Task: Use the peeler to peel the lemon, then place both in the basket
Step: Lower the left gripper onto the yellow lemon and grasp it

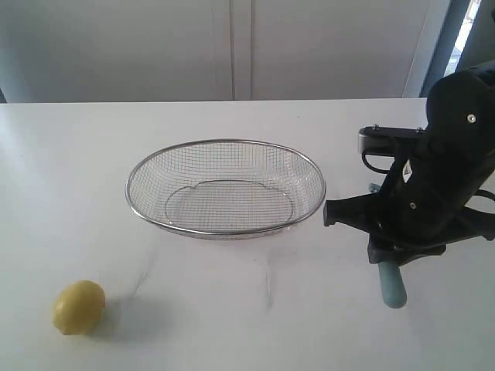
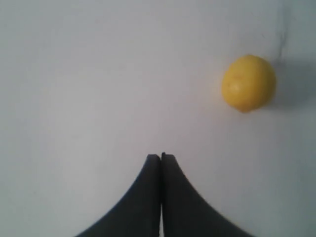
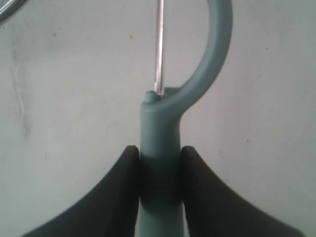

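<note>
The yellow lemon (image 1: 79, 307) lies on the white table at the front left; in the left wrist view the lemon (image 2: 248, 82) sits ahead of and off to one side of my left gripper (image 2: 161, 156), which is shut with nothing in it. My right gripper (image 3: 160, 150) is shut on the teal handle of the peeler (image 3: 160, 148), whose curved head and metal blade reach forward over the table. In the exterior view the peeler's handle end (image 1: 391, 287) sticks out below the right arm. The wire mesh basket (image 1: 226, 229) stands empty in the middle.
The black right arm (image 1: 433, 178) hangs low over the table just right of the basket. A pale wall runs behind the table's far edge. A piece of the basket's rim (image 3: 10, 12) shows at a corner of the right wrist view.
</note>
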Controlling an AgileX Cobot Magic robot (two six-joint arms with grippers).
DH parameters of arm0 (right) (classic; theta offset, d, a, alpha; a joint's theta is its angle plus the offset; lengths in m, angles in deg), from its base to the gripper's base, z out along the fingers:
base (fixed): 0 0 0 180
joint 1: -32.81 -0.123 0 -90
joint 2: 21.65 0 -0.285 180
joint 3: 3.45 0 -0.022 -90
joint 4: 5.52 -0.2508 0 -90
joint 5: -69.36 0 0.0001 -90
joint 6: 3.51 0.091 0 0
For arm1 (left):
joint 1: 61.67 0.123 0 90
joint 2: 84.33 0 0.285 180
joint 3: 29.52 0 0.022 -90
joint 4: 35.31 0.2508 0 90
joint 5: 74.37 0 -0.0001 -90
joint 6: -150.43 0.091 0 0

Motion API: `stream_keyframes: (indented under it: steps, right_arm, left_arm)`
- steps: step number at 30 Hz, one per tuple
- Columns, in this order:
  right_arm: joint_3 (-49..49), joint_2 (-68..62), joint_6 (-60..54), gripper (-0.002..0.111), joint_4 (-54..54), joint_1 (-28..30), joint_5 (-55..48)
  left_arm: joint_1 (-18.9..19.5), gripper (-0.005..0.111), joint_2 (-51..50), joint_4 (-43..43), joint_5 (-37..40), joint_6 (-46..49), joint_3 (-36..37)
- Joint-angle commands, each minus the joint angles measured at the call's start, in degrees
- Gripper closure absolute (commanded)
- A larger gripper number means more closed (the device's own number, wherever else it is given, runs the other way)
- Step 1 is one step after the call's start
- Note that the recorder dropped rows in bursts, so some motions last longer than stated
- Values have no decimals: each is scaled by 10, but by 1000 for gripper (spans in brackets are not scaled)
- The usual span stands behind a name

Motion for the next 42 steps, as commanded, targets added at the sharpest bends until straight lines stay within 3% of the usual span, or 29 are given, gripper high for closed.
stream_keyframes:
  steps: [1, 5, 10, 15, 23, 26, 31, 34, 37, 42]
  right_arm:
    - [1, 6, -6, 108, 2, 5, 11]
    - [1, 6, -6, 108, 2, 5, 16]
    - [1, 6, -6, 108, 2, 5, 18]
    - [1, 6, -6, 108, 2, 5, 19]
    - [1, 6, -6, 108, 2, 5, 13]
    - [1, 6, -6, 108, 2, 5, 8]
    - [1, 6, -6, 108, 2, 5, 3]
    - [1, 6, -6, 108, 2, 5, 3]
    - [1, 6, -6, 108, 2, 5, 3]
    - [1, 6, -6, 108, 2, 5, 18]
  left_arm:
    - [2, 107, -80, -71, 44, 58, -13]
    - [0, 107, -149, -115, 28, 132, -13]
    - [-5, 107, -212, -117, -3, 133, -13]
    - [-51, 107, -266, -116, -51, 168, -13]
    - [-127, 106, -326, -119, -128, 145, -13]
    - [-136, 95, -337, -121, -157, 145, -13]
    - [-136, 53, -343, -165, -187, 145, -13]
    - [-136, 36, -343, -184, -185, 147, -13]
    - [-136, 30, -343, -199, -183, 165, -13]
    - [-136, 30, -344, -249, -187, 195, -7]
